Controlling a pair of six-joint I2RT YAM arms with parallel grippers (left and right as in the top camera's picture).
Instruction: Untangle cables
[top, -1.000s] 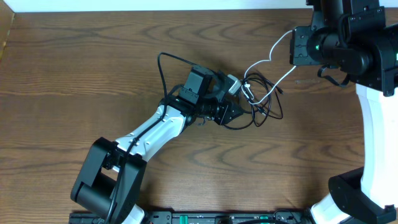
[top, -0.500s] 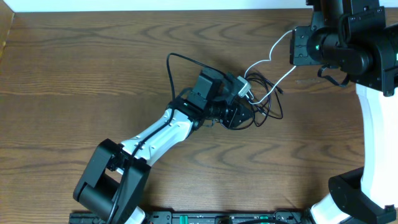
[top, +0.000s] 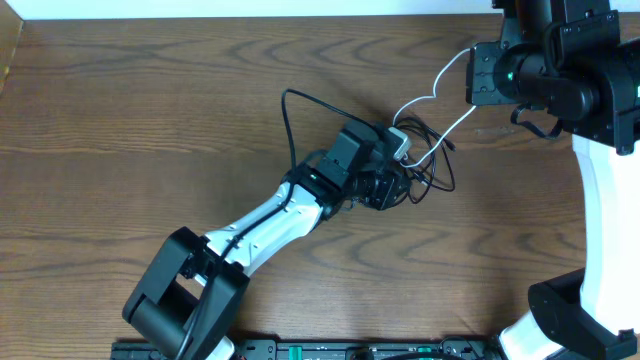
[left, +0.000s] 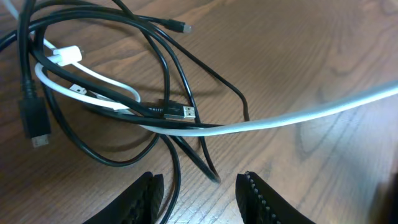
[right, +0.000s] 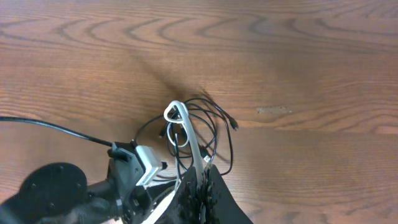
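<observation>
The cables lie as a small tangle of thin black and white cords on the wood, right of the table's middle. My left gripper sits low at the tangle's left edge. Its wrist view shows it open, with one black cord running loose between the fingers. Ahead lie a black plug and a white plug. A white cable stretches taut to the right. My right gripper is raised at the upper right and shut on that white cable.
The left arm's own thicker black cable loops up behind its wrist. The white camera block on that wrist sits close beside the tangle. The right arm's column stands along the right edge. A pale wall runs along the table's back edge.
My left arm has slid right, further into the tangle, and its jaws opened a little wider. The right gripper has stayed put, holding the white cable.
</observation>
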